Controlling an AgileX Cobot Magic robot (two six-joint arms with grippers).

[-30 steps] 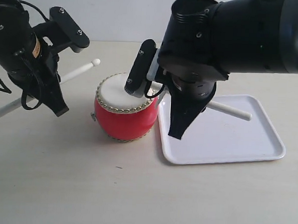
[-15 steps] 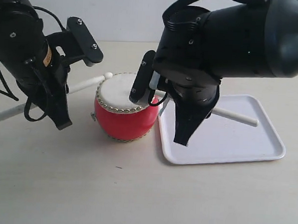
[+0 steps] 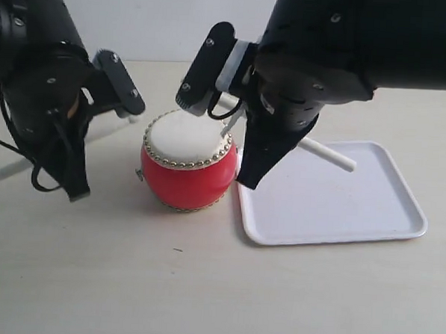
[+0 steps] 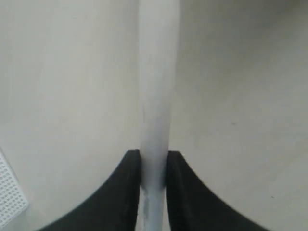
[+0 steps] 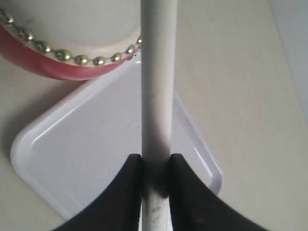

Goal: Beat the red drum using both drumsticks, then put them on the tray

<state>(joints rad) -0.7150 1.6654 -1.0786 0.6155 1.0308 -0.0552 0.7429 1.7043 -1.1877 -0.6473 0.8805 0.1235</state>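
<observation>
The red drum (image 3: 184,169) with its cream skin and brass studs stands mid-table, and its studded edge (image 5: 72,55) also shows in the right wrist view. Just right of it lies the white tray (image 3: 355,215), bare. My right gripper (image 3: 246,176) (image 5: 155,159) hangs between drum and tray, shut on a pale drumstick (image 5: 158,86). That stick's butt (image 3: 328,154) juts over the tray and its front reaches over the drum's rim. Left of the drum, my left gripper (image 3: 74,189) (image 4: 154,156) is shut on the other drumstick (image 4: 156,82), whose tip shows just below the wrist mount.
The tray's rounded corner (image 5: 29,144) lies close against the drum's base. A faint pale length of the left stick (image 3: 6,172) trails toward the table's left edge. Pale bare tabletop (image 3: 201,293) spreads in front of drum and tray.
The right arm has risen and its wrist mount has lifted off the drum skin; its stick's butt slid left. The left arm shifted slightly away from the drum, and its stick's tip is now just below that arm's wrist mount.
</observation>
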